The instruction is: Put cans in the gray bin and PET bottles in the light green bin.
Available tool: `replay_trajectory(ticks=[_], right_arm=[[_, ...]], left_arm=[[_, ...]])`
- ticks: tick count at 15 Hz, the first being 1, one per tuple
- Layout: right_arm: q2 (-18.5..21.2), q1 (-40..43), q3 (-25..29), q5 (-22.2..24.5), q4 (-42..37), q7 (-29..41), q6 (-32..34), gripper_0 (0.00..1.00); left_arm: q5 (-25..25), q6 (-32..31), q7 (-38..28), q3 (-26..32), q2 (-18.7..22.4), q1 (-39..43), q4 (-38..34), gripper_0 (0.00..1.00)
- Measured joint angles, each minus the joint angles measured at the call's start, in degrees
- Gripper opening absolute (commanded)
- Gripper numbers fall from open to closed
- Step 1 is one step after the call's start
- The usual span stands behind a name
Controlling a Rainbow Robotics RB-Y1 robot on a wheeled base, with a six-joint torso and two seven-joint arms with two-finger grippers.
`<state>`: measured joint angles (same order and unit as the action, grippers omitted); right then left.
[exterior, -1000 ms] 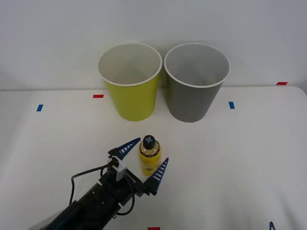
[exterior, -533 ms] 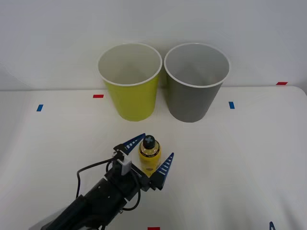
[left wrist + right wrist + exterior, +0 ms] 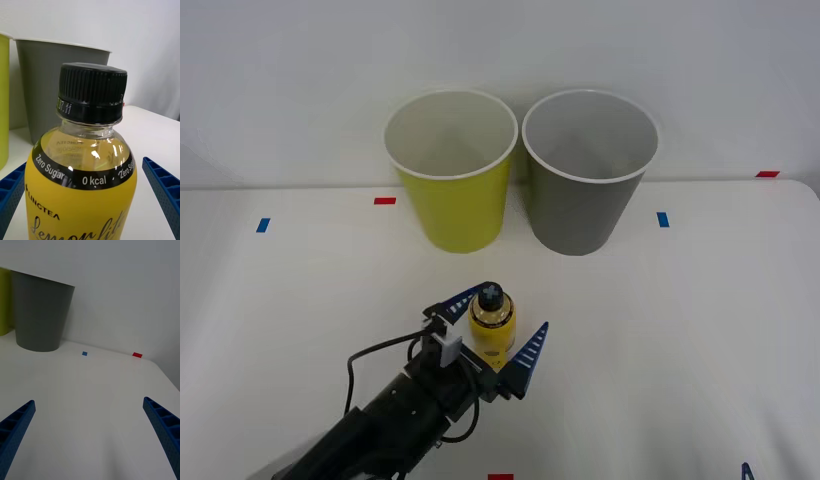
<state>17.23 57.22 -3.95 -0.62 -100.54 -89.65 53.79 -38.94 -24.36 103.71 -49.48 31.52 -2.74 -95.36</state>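
The left claw (image 3: 495,335) is low over the white bench (image 3: 700,330), and its two blue fingers are spread apart, one on each side of the PET bottle (image 3: 492,327). The bottle stands upright, so its long axis is vertical, and it sits between the fingers, in front of the palm. In the left wrist view the bottle (image 3: 80,180) fills the middle, and a blue finger (image 3: 163,191) is at each lower corner with a gap to the yellow label, so I judge the fingers do not touch it yet. The coming move depends on this: the claw needs only to close sideways on the body below the black cap (image 3: 491,295).

The left arm is clearly the nearer one. The right claw (image 3: 90,435) is also open, with nothing between its fingers, and it waits low over the bare bench on the robot's right side.

The two bins stand side by side at the far side of the bench, almost touching. The light green bin (image 3: 452,175) is straight beyond the bottle, and the gray bin (image 3: 588,175) is to its right. As far as the front view looks inside, both bins seem empty. The bottle belongs in the light green one, so the task is at the grasping step.
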Motion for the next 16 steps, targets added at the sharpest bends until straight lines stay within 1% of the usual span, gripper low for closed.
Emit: replay_trajectory(ticks=[1,8,10,11,13,16], right_arm=[[0.0,0.0,0.0,0.0,0.0,0.0,0.0,1.0],[0.0,0.0,0.0,0.0,0.0,0.0,0.0,1.0],[0.0,0.0,0.0,0.0,0.0,0.0,0.0,1.0],[0.0,0.0,0.0,0.0,0.0,0.0,0.0,1.0],[0.0,0.0,0.0,0.0,0.0,0.0,0.0,1.0],[0.0,0.0,0.0,0.0,0.0,0.0,0.0,1.0]], left_arm=[[0.0,0.0,0.0,0.0,-0.1,0.0,0.0,0.0],[0.0,0.2,0.0,0.0,-0.5,0.0,0.0,0.0],[0.0,1.9,0.1,0.5,-0.3,0.0,-0.6,0.0],[0.0,4.4,0.1,1.2,-0.1,0.2,-1.8,0.0],[-0.1,11.6,0.1,3.6,1.2,1.2,-6.0,0.0],[0.3,25.3,0.2,10.0,2.7,4.5,-15.1,0.0]])
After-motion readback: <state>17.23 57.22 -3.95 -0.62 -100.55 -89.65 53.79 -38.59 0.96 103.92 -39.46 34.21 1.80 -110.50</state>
